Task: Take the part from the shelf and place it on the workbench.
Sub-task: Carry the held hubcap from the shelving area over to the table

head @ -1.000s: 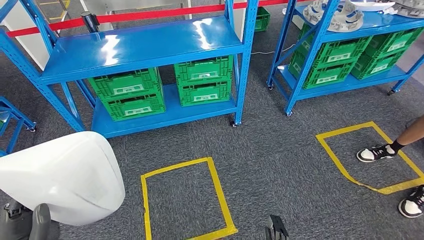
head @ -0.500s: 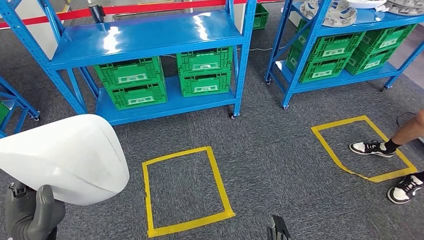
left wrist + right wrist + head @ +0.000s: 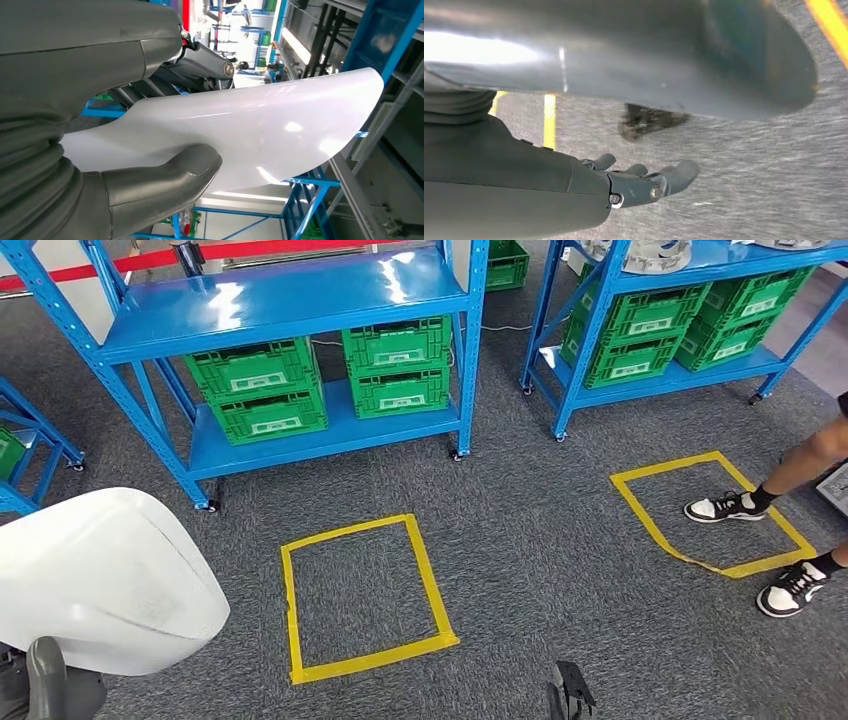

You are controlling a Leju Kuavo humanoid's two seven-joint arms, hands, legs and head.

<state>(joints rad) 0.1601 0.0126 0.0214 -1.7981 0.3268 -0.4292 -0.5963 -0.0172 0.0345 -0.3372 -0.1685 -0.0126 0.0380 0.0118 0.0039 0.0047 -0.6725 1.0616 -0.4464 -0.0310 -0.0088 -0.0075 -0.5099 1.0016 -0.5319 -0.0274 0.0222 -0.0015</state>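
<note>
The left hand (image 3: 125, 165) holds the big white part (image 3: 260, 135). Its thick thumb presses one side and its dark fingers (image 3: 200, 57) press the other, so the smooth, curved shell does not slip. In the head view the part (image 3: 100, 580) sits low on the robot's left, up off the floor, with the hand (image 3: 45, 690) under it. The right hand (image 3: 644, 182) hangs by the grey carpet with its fingers loosely stretched out and nothing in them. Further out are a yellow tape square (image 3: 360, 595), a blue shelf (image 3: 280, 300) with green crates (image 3: 260, 395), and a person's shoes (image 3: 720, 508). The part is off the shelf, I think, and needs carrying to the workbench.
</note>
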